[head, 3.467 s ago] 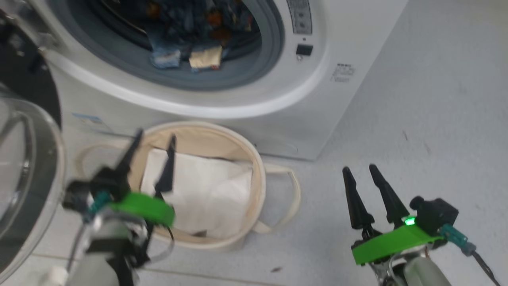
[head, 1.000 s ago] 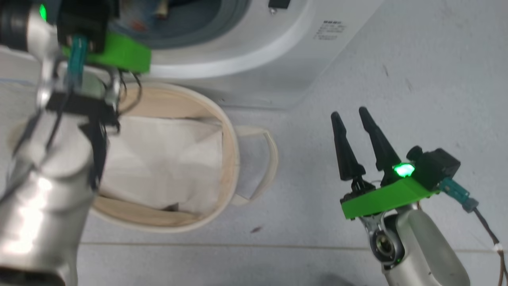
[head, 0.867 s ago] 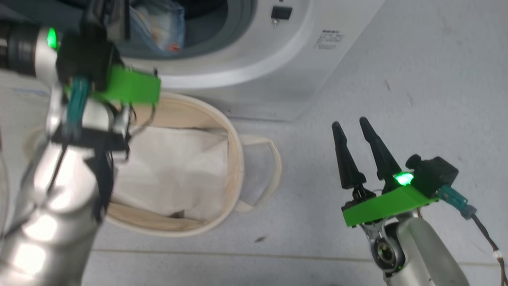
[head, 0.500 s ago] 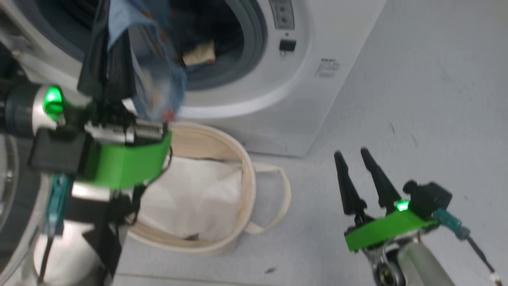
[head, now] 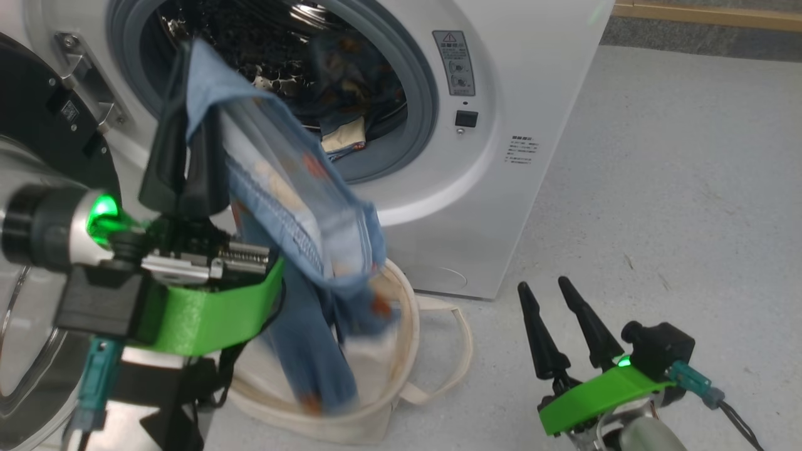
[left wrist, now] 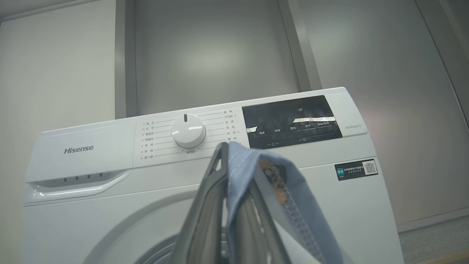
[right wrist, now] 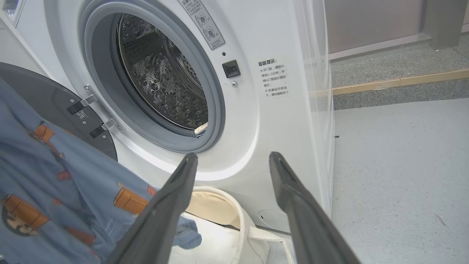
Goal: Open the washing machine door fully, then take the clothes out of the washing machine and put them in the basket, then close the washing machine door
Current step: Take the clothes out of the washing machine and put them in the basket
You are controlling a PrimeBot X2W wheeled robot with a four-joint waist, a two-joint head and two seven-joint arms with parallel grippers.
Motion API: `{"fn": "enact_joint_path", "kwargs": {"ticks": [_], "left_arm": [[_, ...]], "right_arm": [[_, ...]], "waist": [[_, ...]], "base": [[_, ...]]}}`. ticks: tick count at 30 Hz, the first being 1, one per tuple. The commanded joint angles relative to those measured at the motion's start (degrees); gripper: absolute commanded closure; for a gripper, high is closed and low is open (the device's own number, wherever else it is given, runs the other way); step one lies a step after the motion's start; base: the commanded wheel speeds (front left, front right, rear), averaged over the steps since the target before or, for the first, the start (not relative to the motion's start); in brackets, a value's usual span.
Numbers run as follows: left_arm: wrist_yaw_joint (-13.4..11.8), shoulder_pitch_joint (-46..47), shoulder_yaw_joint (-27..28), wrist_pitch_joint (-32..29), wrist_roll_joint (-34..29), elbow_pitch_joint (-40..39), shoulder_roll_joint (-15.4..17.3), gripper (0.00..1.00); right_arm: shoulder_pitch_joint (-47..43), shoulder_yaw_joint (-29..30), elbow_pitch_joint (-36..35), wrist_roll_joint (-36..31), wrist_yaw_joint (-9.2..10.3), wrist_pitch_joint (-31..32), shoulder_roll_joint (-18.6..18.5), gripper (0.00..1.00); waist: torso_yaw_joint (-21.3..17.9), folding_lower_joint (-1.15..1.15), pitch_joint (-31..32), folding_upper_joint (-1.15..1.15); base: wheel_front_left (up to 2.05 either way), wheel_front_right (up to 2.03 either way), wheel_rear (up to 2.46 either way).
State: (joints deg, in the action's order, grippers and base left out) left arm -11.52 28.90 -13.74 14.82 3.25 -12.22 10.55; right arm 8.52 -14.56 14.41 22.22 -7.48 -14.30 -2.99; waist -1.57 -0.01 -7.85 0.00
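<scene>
The white washing machine (head: pixel 539 75) stands with its black-rimmed door (head: pixel 37 125) swung open to the left. My left gripper (head: pixel 188 69) is shut on the light blue printed clothes (head: pixel 294 207). They hang from its raised fingers in front of the drum, and their lower end reaches into the cream basket (head: pixel 410 313) below. More fabric with a beige patch (head: pixel 344 134) lies in the drum. The left wrist view shows the same gripper (left wrist: pixel 224 146) pinching blue cloth (left wrist: pixel 263 172). My right gripper (head: pixel 544 285) hovers open over the floor, right of the basket, its fingers (right wrist: pixel 172 190) spread with nothing between them.
Grey floor (head: pixel 677 188) spreads to the right of the machine, ending at a wooden strip (right wrist: pixel 403 82) along a low step. A white sheet (right wrist: pixel 216 238) lines the basket. Grey wall panels (left wrist: pixel 220 55) rise behind the machine.
My left gripper has pulled the blue clothes out of the drum and raised them, so they now hang down into the basket. The head camera has tilted up. The right gripper stays open.
</scene>
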Motion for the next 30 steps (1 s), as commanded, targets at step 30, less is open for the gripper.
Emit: {"fn": "enact_joint_path", "kwargs": {"ticks": [30], "left_arm": [[4.49,-3.77,2.00,0.18,-2.88,14.36,2.64,1.00]], "right_arm": [[4.08,2.21,-2.46,-1.93,-0.01,-0.70,0.12,0.00]], "waist": [[-0.44,0.01,-6.37,0.00]], "base": [[0.00,0.00,0.00]]}}
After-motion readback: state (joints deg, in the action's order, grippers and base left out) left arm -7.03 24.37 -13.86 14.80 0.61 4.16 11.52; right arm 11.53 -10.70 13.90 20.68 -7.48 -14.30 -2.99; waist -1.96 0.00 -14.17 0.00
